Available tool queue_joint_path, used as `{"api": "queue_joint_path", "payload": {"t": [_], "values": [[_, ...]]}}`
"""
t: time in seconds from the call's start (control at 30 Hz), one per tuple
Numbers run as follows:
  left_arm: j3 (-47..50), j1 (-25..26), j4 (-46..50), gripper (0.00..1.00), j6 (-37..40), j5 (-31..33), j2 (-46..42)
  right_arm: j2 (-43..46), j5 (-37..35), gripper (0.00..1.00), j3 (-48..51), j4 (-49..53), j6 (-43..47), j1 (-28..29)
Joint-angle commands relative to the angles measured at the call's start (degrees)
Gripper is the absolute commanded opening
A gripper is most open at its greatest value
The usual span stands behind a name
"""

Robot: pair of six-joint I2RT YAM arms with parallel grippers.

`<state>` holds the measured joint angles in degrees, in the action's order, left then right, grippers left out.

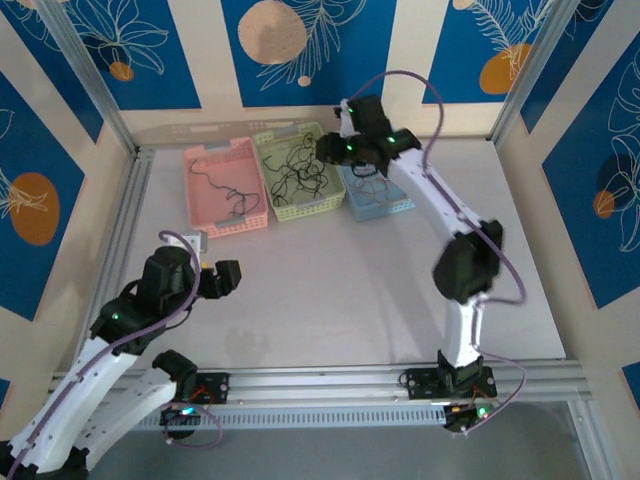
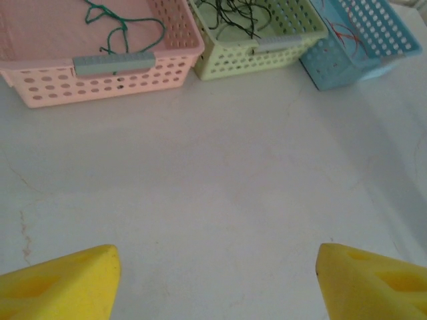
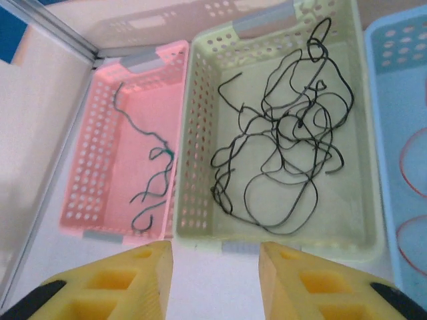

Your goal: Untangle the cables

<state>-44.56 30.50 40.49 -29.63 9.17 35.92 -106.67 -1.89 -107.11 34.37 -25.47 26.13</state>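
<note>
- Left claw (image 2: 219,257): yellow foam fingers (image 2: 67,283) far apart, wide open. Nothing between them, nothing touched.
- Hangs over the bare white table (image 2: 213,173), well apart from the baskets. In the top view, low at the near left (image 1: 222,275).
- Right claw (image 3: 215,257): yellow fingers (image 3: 127,277) partly apart, let go, with nothing in the gap. Hangs above the row of baskets and touches no wire. In the top view, far back over the baskets (image 1: 325,150).
- Three plastic baskets with holes, side by side at the far end of the table: pink basket (image 3: 87,167) on the left, pale green basket (image 3: 193,133) in the middle, light blue basket (image 3: 393,40) on the right.
- Thin black wires (image 3: 287,153): all in the pale green basket, lying flat on its floor. Looped and crossed over each other in one messy bunch, so no single way of pointing. One long loop at the near side, one thin end up by the far wall.
- Thin green wire (image 3: 150,173): alone in the pink basket. Long way runs along the basket, from the far end to the near end, wavy, with small curls near the near end.
- Thin red wires (image 3: 410,160): in the light blue basket, bent in round curves. Rest of them cut off at the picture's edge.
</note>
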Motion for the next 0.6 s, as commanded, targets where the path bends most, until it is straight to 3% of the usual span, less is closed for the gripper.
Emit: {"api": "queue_joint_path", "payload": {"t": [0.0, 0.13, 0.27, 0.43, 0.5, 0.57], "values": [[2.88, -0.3, -7.29, 0.85, -0.64, 11.85, 2.13, 14.38, -3.86, 0.4, 17.65, -9.58, 0.67, -0.01], [9.78, -0.32, -18.33, 0.99, 2.24, 26.4, 1.91, 33.2, -12.77, 0.5, 40.7, -17.54, 2.55, -1.07], [21.12, -0.31, -40.93, 1.0, 16.05, 34.05, 1.02, 49.52, -20.05, 0.78, 59.21, -19.7, 3.48, -5.95], [36.56, -0.47, -77.94, 1.0, 39.05, 31.36, 6.72, 62.04, -26.39, 0.8, 76.9, -30.29, 8.9, -12.03], [38.58, -0.6, -86.23, 1.0, 43.66, 30.23, 13.06, 63.3, -29.63, 0.8, 83.08, -39.47, 12.74, -12.55], [38.8, -1.94, -90.74, 1.0, 43.63, 29.89, 19.3, 61.24, -28.25, 0.79, 86.32, -44.31, 12.4, -16.2]]}}
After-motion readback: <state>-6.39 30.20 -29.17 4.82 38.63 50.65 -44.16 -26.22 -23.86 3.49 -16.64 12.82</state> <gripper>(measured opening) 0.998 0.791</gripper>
